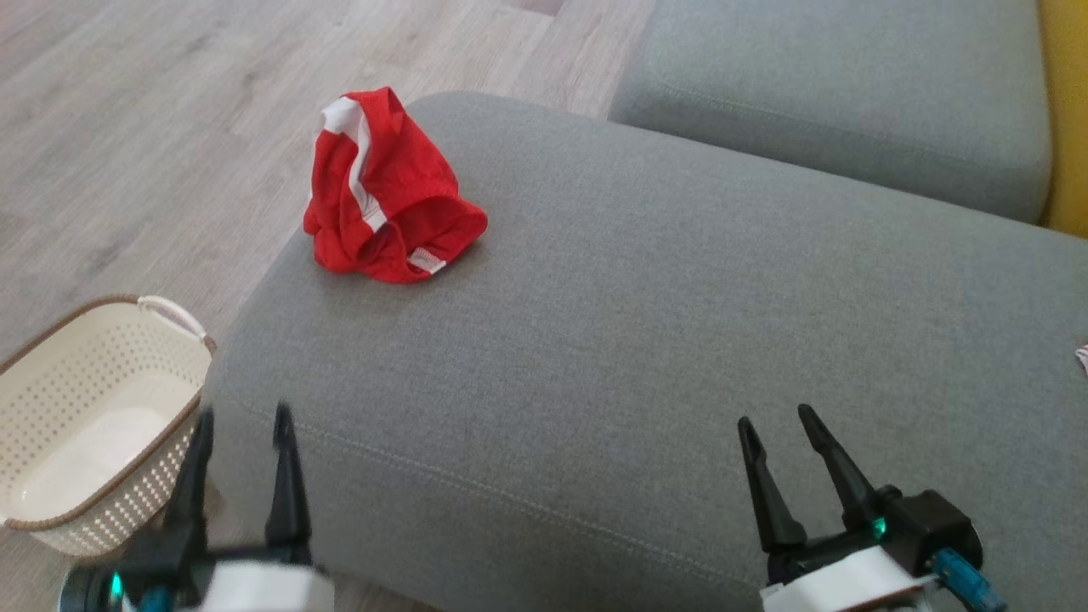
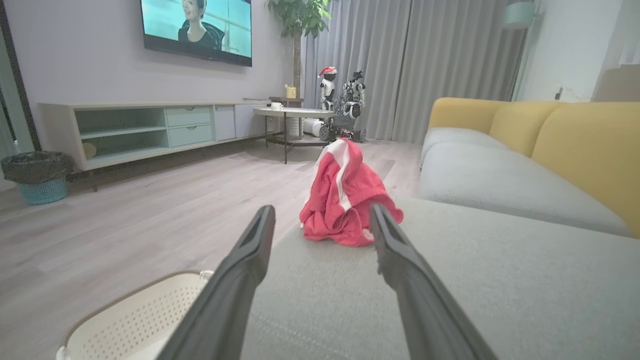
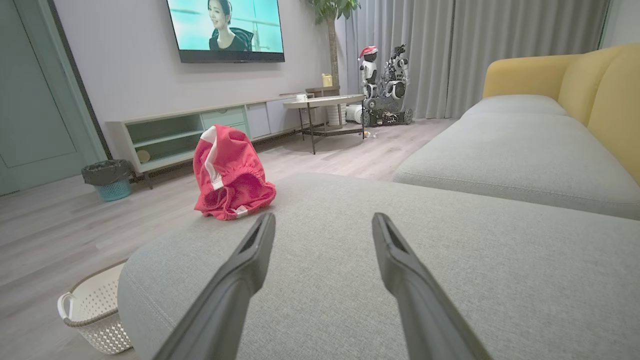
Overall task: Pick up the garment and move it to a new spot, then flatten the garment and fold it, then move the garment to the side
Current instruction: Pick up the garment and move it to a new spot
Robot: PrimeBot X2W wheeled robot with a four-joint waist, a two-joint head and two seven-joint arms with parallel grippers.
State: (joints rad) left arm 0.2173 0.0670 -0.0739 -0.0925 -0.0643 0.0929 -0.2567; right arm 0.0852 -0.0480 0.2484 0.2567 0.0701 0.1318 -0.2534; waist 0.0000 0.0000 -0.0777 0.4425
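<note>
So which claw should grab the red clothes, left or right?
Probably the left. The red garment sits crumpled at the left edge of the grey cushion, ahead of the open left claw; the right claw is farther away.

Shorts (image 1: 382, 191) on the far left corner of the sofa seat cushion (image 1: 637, 340) before me.

My left gripper (image 1: 243, 415) hangs over the cushion's near left edge and my right gripper (image 1: 774, 416) over its near right part, both well apart from the shorts. A basket (image 1: 127, 340) stands on the floor (image 1: 127, 127) just beside the near left corner. A second cushion (image 1: 850, 93) lies beyond, to the right. Across the floor behind the shorts, a TV cabinet (image 3: 190, 132) stands under a television (image 3: 227, 30), with a waste bin (image 3: 107, 179) at its left end and a side table (image 3: 325, 102) to its right.
</note>
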